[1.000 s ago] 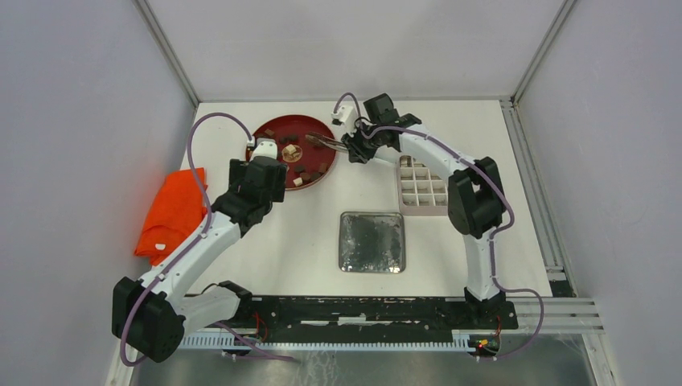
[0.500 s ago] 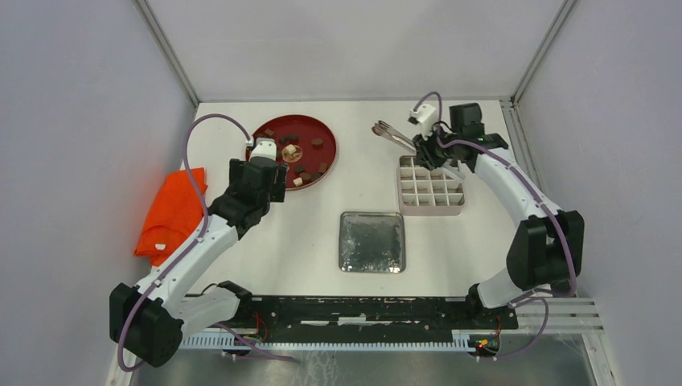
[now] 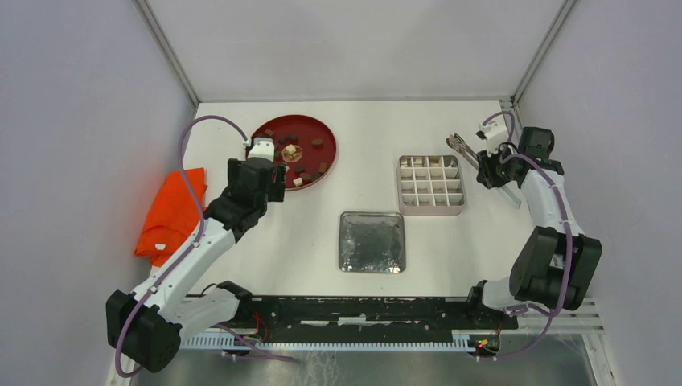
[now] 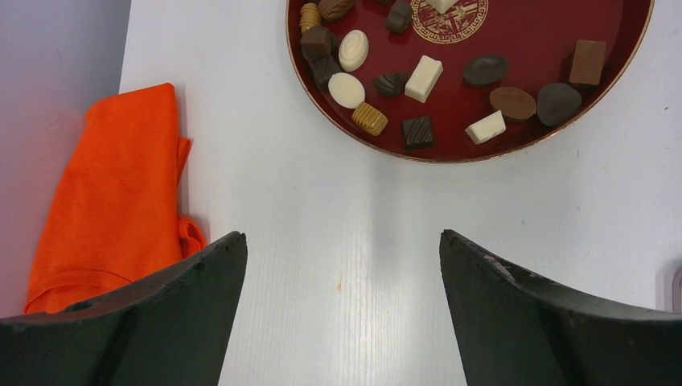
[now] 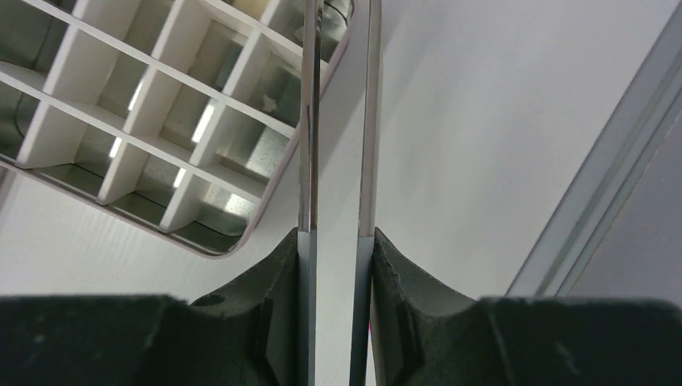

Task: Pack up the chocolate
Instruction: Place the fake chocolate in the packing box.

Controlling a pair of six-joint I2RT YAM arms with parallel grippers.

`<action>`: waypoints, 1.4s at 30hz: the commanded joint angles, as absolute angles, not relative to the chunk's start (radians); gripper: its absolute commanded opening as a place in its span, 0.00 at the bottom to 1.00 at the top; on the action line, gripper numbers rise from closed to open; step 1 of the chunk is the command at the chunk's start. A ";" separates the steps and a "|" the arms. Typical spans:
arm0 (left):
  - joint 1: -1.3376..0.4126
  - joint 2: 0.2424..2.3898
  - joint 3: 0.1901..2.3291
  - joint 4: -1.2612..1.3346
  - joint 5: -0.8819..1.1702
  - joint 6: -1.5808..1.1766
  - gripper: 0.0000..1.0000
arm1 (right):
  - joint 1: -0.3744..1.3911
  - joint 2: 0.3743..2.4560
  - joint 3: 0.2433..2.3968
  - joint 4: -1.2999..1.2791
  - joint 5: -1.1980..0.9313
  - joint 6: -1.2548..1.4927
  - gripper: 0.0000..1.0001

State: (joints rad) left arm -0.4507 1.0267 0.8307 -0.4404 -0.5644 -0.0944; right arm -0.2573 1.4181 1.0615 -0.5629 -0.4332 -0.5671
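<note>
Several chocolate pieces [image 4: 424, 78], dark, light brown and cream-white, lie on the round dark-red plate [image 3: 306, 125] at the back left. My left gripper [image 3: 272, 175] hovers just in front of that plate, open, with only bare table between its fingers [image 4: 343, 241]. The pale box [image 3: 432, 185] with grid compartments sits right of centre, and most of the cells that show are empty [image 5: 153, 121]. My right gripper [image 3: 488, 165] is beside the box's far right corner, shut on metal tongs [image 3: 460, 145]. The tongs' two arms [image 5: 308, 121] run out of the top of the right wrist view, tips hidden.
A square shiny metal lid [image 3: 371, 241] lies in front of the box. An orange cloth [image 3: 170, 211] sits crumpled at the left edge, close to my left arm. A grey frame rail [image 3: 535, 185] runs along the table's right side, near my right gripper.
My right arm has swung from the plate's right rim across the table to the right of the box, carrying the tongs. My left gripper has barely moved.
</note>
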 commanded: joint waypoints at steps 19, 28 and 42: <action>-0.445 1.025 0.839 -0.425 -0.540 -0.079 0.94 | -0.336 1.391 0.994 -0.604 -0.477 -0.689 0.07; -0.446 1.019 0.838 -0.424 -0.538 -0.079 0.94 | -0.337 1.403 1.000 -0.610 -0.484 -0.693 0.23; -0.446 1.018 0.838 -0.425 -0.538 -0.080 0.94 | -0.336 1.410 1.027 -0.618 -0.488 -0.689 0.34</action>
State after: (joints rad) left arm -0.4496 1.0271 0.8307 -0.4404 -0.5434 -0.0948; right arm -0.3305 1.4086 0.9844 -0.6258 -0.4557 -0.6788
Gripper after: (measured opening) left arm 0.941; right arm 0.359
